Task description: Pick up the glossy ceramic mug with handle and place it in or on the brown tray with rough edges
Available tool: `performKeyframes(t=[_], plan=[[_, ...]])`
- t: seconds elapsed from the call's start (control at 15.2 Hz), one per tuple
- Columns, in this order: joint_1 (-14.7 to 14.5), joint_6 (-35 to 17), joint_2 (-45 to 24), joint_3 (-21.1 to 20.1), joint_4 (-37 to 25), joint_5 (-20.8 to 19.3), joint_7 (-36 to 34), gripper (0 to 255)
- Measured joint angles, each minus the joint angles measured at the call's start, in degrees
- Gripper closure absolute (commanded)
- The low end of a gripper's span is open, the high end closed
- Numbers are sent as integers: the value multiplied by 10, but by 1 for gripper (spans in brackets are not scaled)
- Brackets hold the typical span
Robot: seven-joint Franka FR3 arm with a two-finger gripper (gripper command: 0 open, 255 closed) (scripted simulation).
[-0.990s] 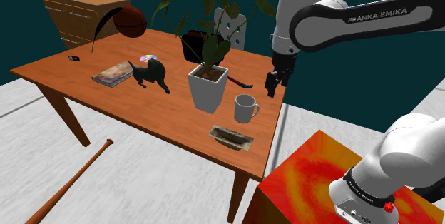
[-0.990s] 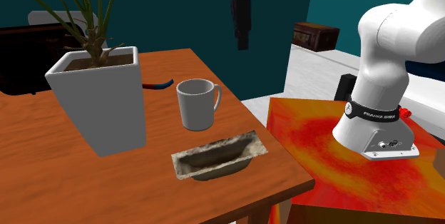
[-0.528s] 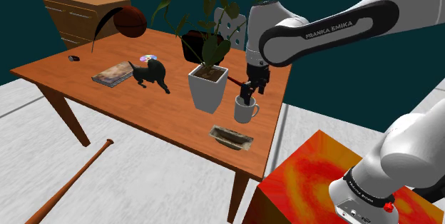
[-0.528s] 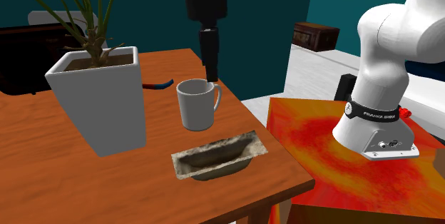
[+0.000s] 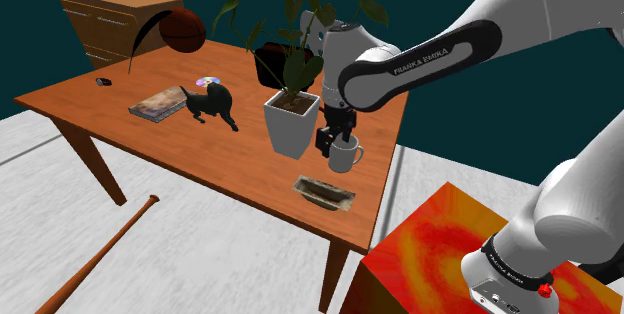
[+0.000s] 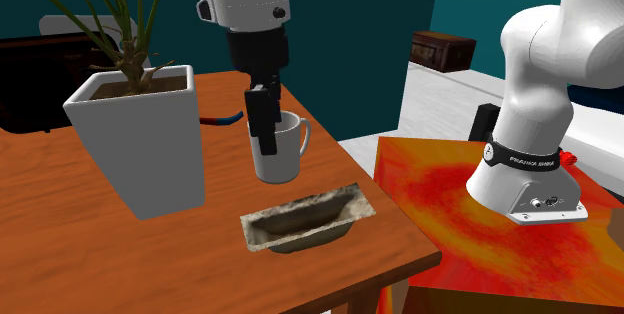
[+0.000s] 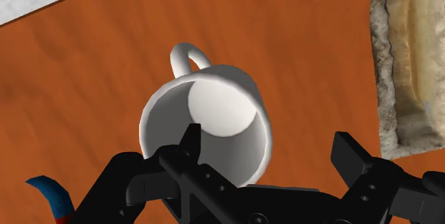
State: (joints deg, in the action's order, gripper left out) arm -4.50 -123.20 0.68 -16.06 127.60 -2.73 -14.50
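Wooden table (image 5: 110, 87), teal wall behind. White mug (image 6: 288, 162) stands upright near the table's edge, handle turned away from the planter. Gripper (image 7: 269, 144) is low at the rim with its 2 fingers spread apart, 1 over the mug's mouth and 1 outside the wall, so the mug is not clasped. Rough-edged brownish tray (image 6: 300, 207) sits just beside the mug, not touching. White square planter (image 6: 140, 147) with a leafy plant is on the mug's other side. Orange-red stand (image 6: 450, 187) is past the table's edge.

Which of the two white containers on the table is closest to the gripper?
The round mug with the handle; the gripper is at its rim. The other, the square pot, holds a plant.
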Motion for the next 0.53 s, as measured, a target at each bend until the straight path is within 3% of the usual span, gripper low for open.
performKeyframes(t=[0.53], plan=[[0, -36, -19, 0, 17, -8, -5, 0]])
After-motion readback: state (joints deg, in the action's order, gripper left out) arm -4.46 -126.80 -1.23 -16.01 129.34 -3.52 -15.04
